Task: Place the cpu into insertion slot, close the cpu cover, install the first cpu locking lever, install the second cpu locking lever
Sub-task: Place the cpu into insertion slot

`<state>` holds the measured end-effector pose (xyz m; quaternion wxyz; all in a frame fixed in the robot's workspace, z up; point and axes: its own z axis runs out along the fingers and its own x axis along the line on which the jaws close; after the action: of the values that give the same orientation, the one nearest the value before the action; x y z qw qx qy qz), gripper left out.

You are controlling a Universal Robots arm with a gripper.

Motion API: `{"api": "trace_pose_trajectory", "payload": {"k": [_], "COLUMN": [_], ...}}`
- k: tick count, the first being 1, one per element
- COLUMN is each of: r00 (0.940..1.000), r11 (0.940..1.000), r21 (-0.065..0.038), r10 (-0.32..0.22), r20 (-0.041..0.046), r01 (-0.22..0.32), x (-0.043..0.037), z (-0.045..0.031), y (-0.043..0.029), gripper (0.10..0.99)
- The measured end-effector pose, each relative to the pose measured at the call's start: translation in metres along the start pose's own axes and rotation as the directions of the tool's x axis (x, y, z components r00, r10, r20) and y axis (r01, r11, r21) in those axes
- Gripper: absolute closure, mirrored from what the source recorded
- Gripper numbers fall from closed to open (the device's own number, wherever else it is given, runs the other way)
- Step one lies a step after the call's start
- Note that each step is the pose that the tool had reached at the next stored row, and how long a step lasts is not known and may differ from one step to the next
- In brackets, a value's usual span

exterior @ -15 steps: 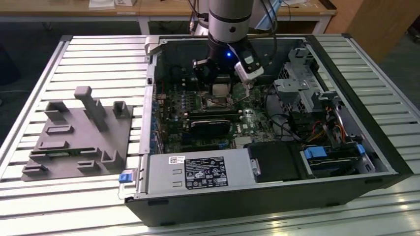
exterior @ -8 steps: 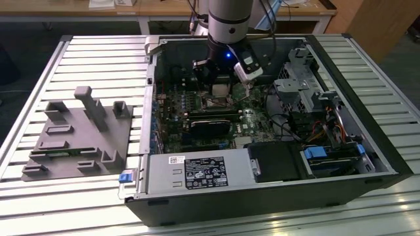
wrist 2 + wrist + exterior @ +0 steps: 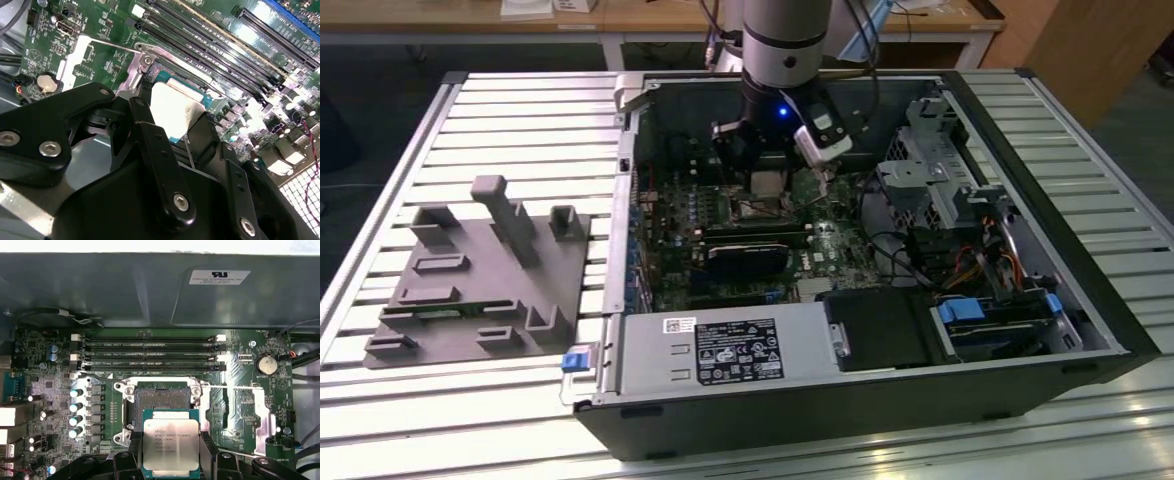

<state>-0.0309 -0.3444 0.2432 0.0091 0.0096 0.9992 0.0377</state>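
First step under way, nothing seated yet: the gripper (image 3: pixel 769 185) is down inside the open computer case (image 3: pixel 1067 300), its jaws clamped on the cpu (image 3: pixel 171 442), one black finger (image 3: pixel 206 450) pressed to each side edge. In the first wrist view the chip hangs level, just short of the insertion slot (image 3: pixel 162 396), overlapping its near rim, and the slot's dark, finely pinned centre sits bare. So the placing isn't finished, and the cover and both levers are all left to do. The cpu cover (image 3: pixel 216 405), as best I can judge, is that thin bright metal frame swung out to the side of the slot, board showing through its cut-out. A fine wire lever (image 3: pixel 107 376) runs loose off the slot's far corner — not latched, I'd say. Look at the surfaces: the chip's lid is matt silver-grey with faint print and a teal-green border, the slot's rim is stamped shiny steel with screw heads at the corners. Around it there's the green motherboard (image 3: pixel 250 375), long black memory slots (image 3: pixel 150 347), a row of little silver capacitor cans (image 3: pixel 76 407) and a round coin battery (image 3: pixel 265 364).
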Motion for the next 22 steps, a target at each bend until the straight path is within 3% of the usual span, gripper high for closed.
{"api": "trace_pose_trajectory", "payload": {"k": [2, 9, 22], "r00": [1.0, 1.0, 1.0], "r11": [1.0, 1.0, 1.0], "r21": [0.006, 0.006, 0.006], "r10": [0.0, 0.0, 0.0], "r20": [-0.0002, -0.0011, -0.0012], "r01": [0.0, 0.0, 0.0], "x": [0.0001, 0.0001, 0.0002], "z": [0.0016, 0.0059, 0.0066], "y": [0.0011, 0.0037, 0.0036], "gripper": [0.545, 0.545, 0.545]}}
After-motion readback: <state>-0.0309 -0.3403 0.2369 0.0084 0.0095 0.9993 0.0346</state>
